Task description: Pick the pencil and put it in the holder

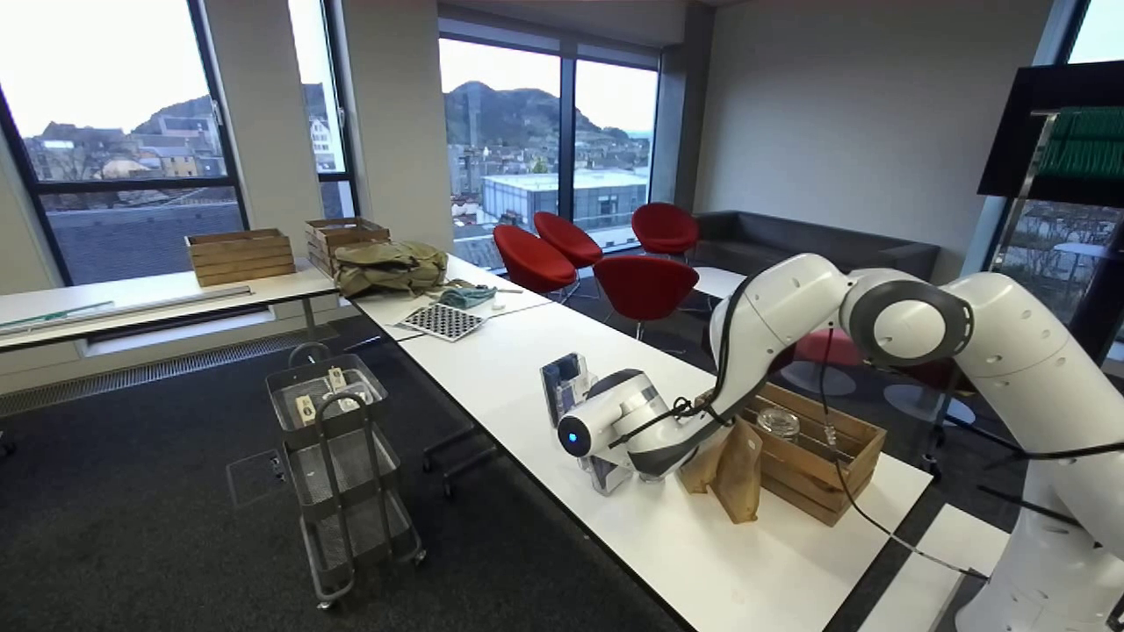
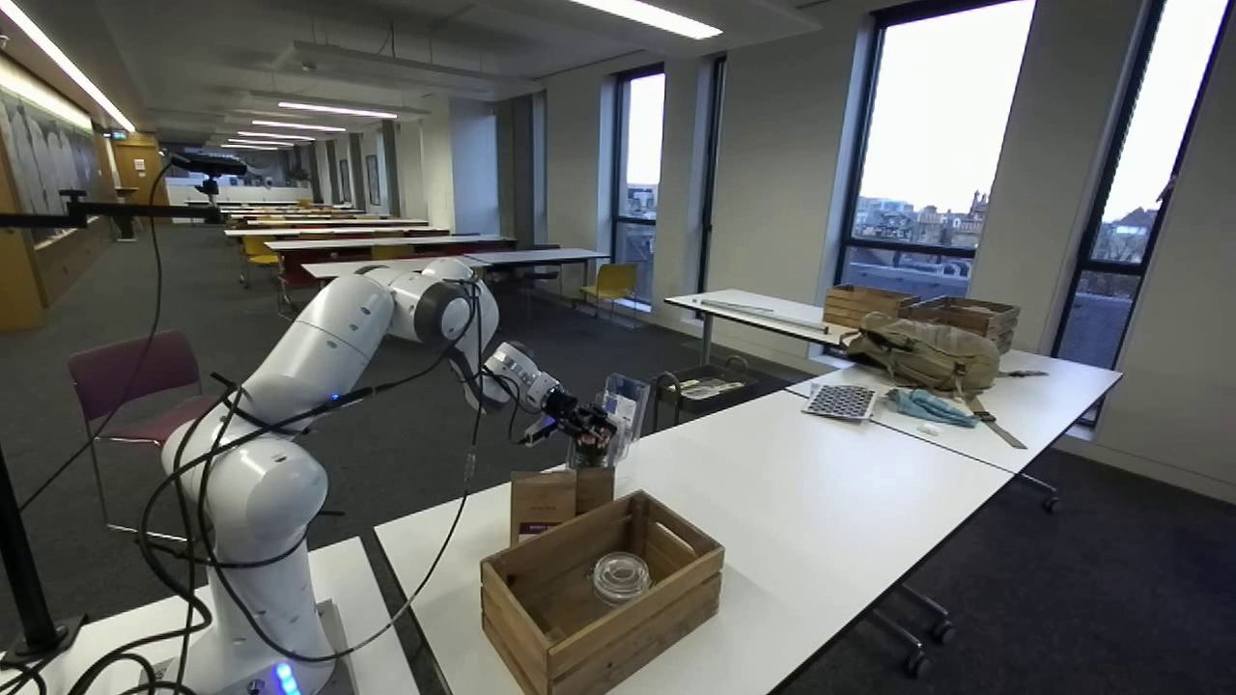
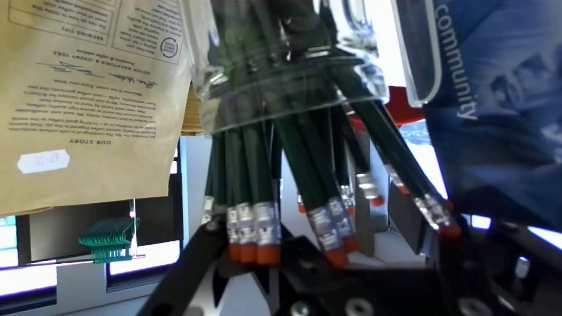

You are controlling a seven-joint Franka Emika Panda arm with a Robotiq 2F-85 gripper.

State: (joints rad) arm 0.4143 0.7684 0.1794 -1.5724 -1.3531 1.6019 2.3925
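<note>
The wrist view stands upside down. It shows several dark green pencils [image 3: 307, 175] with orange-red eraser ends fanned out of a clear-walled cup, the holder [image 3: 210, 115]. The holder looks dark in an exterior view [image 2: 587, 454], behind the paper bag. No single pencil stands apart. My gripper [image 3: 351, 237] is open at the eraser ends, its dark fingers at the left and right of the bunch. It does not look shut on anything. In an exterior view the gripper [image 2: 584, 425] is just above the holder. In the exterior view from the window-facing side, the wrist hides the fingers.
A brown paper bag [image 3: 96, 101] stands close to one side of the holder. A blue-and-white leaflet box [image 3: 496, 114] in a clear stand is close on the other side. A wooden crate [image 2: 628, 642] with a glass jar [image 2: 621, 576] is near the bag.
</note>
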